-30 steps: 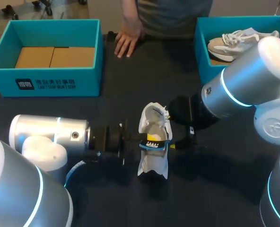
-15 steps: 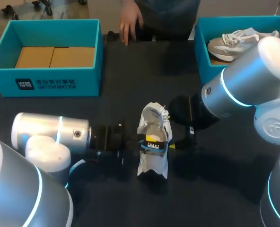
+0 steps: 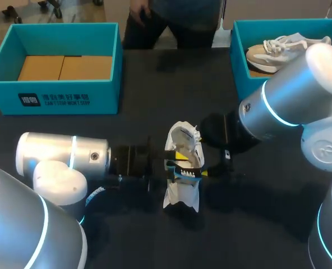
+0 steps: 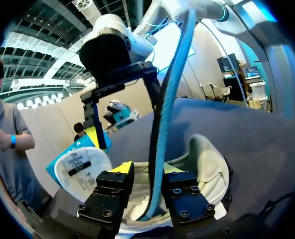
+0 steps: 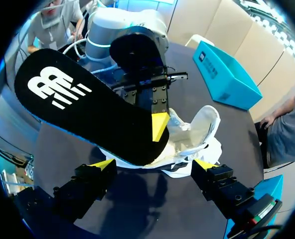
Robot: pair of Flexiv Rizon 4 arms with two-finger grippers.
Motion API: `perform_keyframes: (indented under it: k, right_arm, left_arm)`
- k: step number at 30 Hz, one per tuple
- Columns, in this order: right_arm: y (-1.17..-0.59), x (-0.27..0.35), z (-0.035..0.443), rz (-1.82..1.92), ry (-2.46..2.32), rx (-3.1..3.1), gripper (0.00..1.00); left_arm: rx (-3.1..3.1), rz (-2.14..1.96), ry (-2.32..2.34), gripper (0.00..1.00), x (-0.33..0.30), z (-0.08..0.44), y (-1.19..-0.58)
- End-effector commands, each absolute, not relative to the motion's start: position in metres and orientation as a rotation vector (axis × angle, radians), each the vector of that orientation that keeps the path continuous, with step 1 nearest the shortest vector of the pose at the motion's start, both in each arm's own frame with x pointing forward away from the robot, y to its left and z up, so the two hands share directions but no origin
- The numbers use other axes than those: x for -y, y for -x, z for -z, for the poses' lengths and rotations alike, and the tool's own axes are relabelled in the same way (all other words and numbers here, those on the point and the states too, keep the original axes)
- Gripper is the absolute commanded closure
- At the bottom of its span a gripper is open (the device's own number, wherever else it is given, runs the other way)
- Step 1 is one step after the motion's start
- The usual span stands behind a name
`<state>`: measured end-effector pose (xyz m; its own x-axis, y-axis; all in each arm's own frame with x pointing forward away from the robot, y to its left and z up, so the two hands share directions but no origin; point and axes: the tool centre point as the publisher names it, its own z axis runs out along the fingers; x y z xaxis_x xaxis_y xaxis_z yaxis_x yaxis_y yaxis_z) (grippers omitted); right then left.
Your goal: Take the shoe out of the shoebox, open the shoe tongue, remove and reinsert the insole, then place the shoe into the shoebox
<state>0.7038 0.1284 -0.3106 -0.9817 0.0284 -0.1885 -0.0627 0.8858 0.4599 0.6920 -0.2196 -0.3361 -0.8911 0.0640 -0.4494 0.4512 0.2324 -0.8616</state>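
The left gripper (image 4: 147,169) is closed on a black foam insole with a blue edge and a white logo (image 5: 82,109). Its fingers (image 4: 112,191) are pressed against the insole's two faces, with only the thin sheet between the yellow tips. The insole is held on edge above a white mesh sneaker (image 3: 183,193), and its lower end is at the shoe's opening. Whether it touches the lining cannot be told.

The right gripper (image 5: 153,164) is held just beside the sneaker's right side. Its fingers (image 5: 87,184) are spread wide, and nothing is gripped between them. No contact with the shoe can be made out.

The sneaker lies in the middle of the dark tabletop (image 3: 155,89). A teal shoebox with brown cardboard inside (image 3: 70,98) is set at the far left. A second teal shoebox (image 3: 241,73), holding a grey and white laced shoe (image 3: 272,50), is set at the far right. Both boxes are well apart from the sneaker, with dark tabletop between.
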Motion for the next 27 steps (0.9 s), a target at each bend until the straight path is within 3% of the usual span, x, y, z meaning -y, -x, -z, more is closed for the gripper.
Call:
perform_keyframes:
  k: [1,9,11,12,27]
  right_arm:
    - [-0.703,-0.129,0.312,-0.707,0.025,-2.863,0.0]
    - [-0.703,-0.129,0.312,-0.707,0.025,-2.863,0.0]
    - [-0.703,-0.129,0.312,-0.707,0.025,-2.863,0.0]
    - [-0.703,-0.129,0.312,-0.707,0.025,-2.863,0.0]
    - [-0.703,-0.129,0.312,-0.707,0.025,-2.863,0.0]
  left_arm:
    - [-2.169,1.715,-0.464,0.63,0.212,0.324,-0.684]
    - [-2.187,1.725,-0.479,0.65,0.211,0.324,-0.676]
    - [-2.196,1.719,-0.494,0.8,0.211,0.327,-0.673]
    - [-2.197,1.719,-0.499,1.0,0.211,0.328,-0.672]
    - [-2.217,1.642,-0.552,1.0,0.215,0.354,-0.692]
